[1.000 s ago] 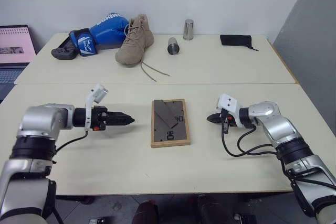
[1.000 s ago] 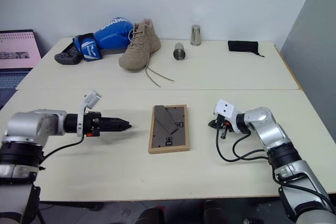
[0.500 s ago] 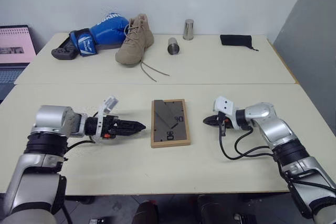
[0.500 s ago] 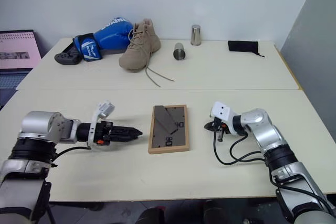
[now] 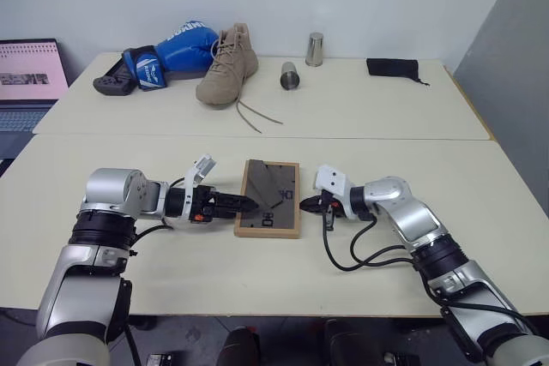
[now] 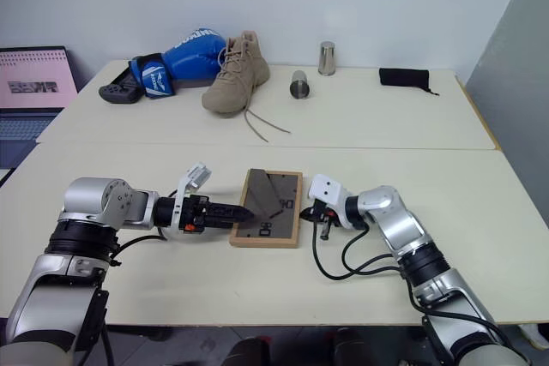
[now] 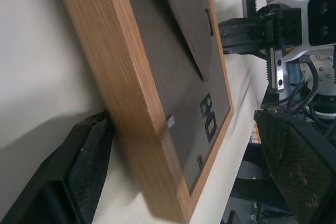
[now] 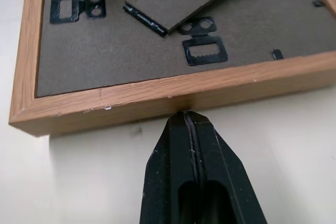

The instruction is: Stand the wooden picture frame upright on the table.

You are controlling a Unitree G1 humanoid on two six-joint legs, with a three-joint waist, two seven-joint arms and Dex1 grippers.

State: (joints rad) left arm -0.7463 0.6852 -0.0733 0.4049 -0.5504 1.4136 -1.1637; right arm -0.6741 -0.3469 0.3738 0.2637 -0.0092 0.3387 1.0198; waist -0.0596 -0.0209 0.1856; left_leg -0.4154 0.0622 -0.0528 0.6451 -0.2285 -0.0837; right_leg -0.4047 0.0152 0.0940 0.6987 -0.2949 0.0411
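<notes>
The wooden picture frame point(image 5: 268, 209) lies flat on the table point(image 5: 171, 272), its dark grey back panel and folded stand facing up. My left gripper point(image 5: 246, 206) is open at the frame's left edge. In the left wrist view one finger point(image 7: 79, 177) rests against the wooden side point(image 7: 131, 77), and the other finger point(image 7: 299, 166) hangs over the back panel. My right gripper point(image 5: 304, 205) is shut with nothing in it. Its closed tip point(image 8: 185, 116) touches the frame's right wooden edge point(image 8: 157, 98).
Along the far half of the table lie a tan boot point(image 5: 225, 66), a blue boxing glove point(image 5: 167, 51), a black controller point(image 5: 107, 85), a lying metal cup point(image 5: 291, 77), an upright one point(image 5: 316, 49) and a black pouch point(image 5: 390, 66). A laptop point(image 5: 30, 75) stands at the left.
Both grippers have closed in on the frame from either side. The left one has come to the frame's left edge. The right one has stayed shut and reached the right edge. The camera has shifted.
</notes>
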